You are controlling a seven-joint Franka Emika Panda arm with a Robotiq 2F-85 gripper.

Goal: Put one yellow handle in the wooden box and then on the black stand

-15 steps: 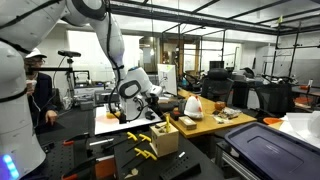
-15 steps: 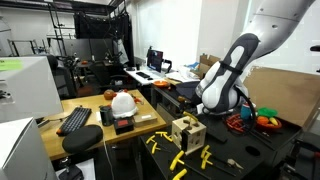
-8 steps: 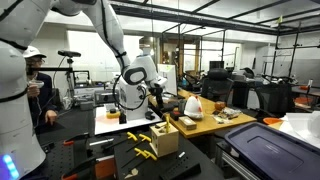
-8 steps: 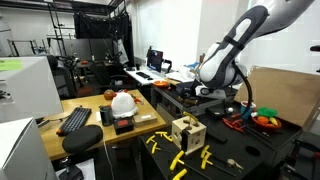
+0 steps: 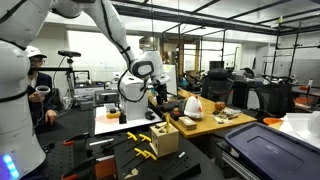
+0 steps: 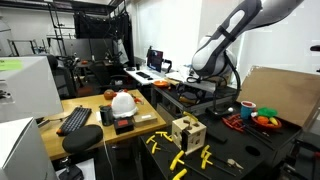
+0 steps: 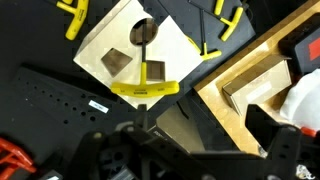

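Note:
The pale wooden box (image 7: 118,48) with dark holes sits on the black table; it shows in both exterior views (image 5: 166,138) (image 6: 187,132). A yellow T-shaped handle (image 7: 145,87) sticks up from the box, its stem in a hole. More yellow handles (image 5: 143,152) (image 6: 178,160) lie around the box (image 7: 70,15) (image 7: 230,20). My gripper (image 7: 190,150) hangs high above and behind the box, dark and blurred; its jaws stand apart with nothing between them. It also shows in both exterior views (image 5: 155,92) (image 6: 207,85). I can pick out a black stand.
A wooden desk (image 7: 250,95) borders the black table. A white hard hat (image 6: 122,101) and a keyboard (image 6: 75,120) lie on it. A person (image 5: 38,85) sits behind the arm. Coloured objects (image 6: 262,118) lie at the table's far side.
The gripper has risen a little. The box and the yellow handles have not moved.

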